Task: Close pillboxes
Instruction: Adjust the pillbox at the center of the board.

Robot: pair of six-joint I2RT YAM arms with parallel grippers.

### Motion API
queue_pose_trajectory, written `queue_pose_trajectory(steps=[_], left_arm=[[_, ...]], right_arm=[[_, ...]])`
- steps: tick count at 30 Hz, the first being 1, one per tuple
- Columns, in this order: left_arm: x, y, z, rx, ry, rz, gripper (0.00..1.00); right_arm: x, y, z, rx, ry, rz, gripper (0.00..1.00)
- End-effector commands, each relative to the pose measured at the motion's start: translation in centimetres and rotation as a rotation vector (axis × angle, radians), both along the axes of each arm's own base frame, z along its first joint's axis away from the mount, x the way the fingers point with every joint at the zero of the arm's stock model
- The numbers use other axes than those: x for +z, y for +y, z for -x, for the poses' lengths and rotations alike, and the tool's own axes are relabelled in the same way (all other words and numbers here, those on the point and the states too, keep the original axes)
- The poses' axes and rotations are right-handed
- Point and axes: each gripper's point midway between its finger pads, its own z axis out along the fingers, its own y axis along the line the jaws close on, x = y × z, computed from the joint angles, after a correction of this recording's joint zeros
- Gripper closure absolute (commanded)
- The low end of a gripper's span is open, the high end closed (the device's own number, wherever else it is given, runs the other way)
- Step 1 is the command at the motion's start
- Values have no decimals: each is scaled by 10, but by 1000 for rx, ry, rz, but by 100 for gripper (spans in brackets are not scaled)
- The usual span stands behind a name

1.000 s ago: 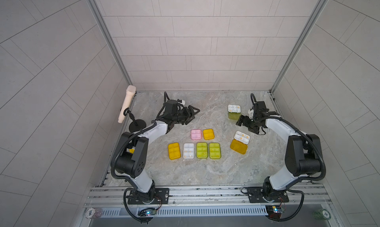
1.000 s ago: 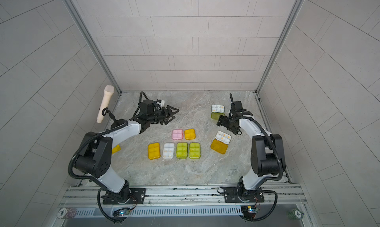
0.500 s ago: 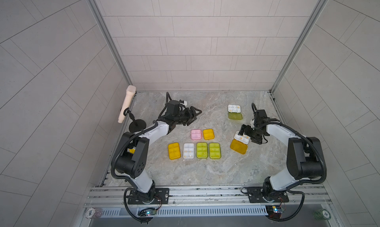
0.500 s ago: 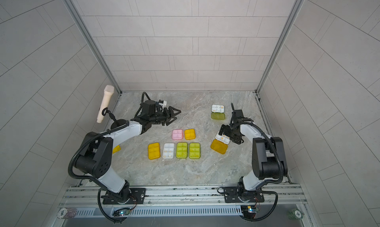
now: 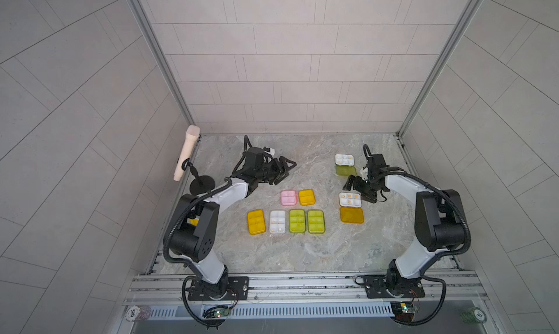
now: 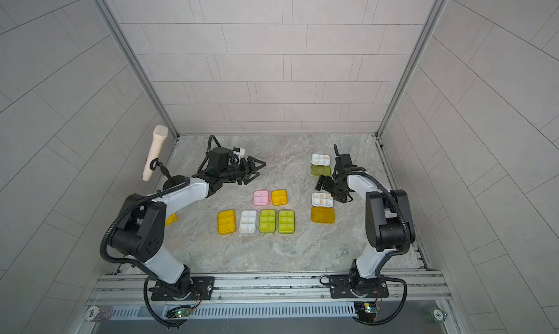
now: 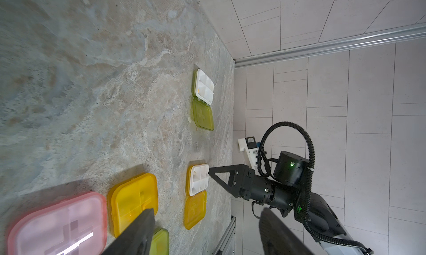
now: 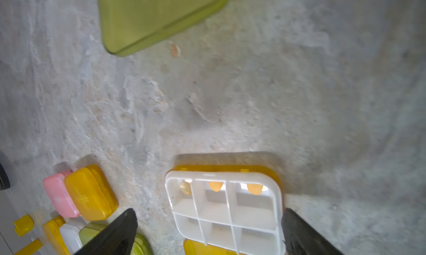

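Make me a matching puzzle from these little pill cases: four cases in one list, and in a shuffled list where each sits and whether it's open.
Things:
1. pink pillbox
2. clear-lidded pillbox
3. orange pillbox apart from the rows
4. green pillbox apart from the rows

Places and states:
A. open, farthest back
B. closed, in the row of four
C. open, at the right gripper
D. closed, in the row of two

Pairs: 1-D, 2-B, 3-C, 4-A
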Motion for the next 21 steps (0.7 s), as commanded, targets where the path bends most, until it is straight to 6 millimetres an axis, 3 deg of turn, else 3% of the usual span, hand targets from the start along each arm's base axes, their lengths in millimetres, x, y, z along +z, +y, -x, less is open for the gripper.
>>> queue_pose_trajectory(steps=[1, 5, 7, 14, 21], left_arm=[[0, -3, 2, -21, -7, 1, 24], [0, -4, 2, -24, -9, -5, 24], [-1, -3, 2, -22, -8, -6, 24], [2, -4, 2, -24, -15, -5, 24], [0, -3, 2, -25, -11, -7, 24]], right_arm=[[-6, 25, 0, 97, 26, 4, 2], [-12, 60, 3, 194, 47, -18, 3], [-6, 67, 5, 220, 34, 7, 4], [37, 66, 7, 251, -49, 97, 3], [37, 56, 11, 256, -29, 147, 3]])
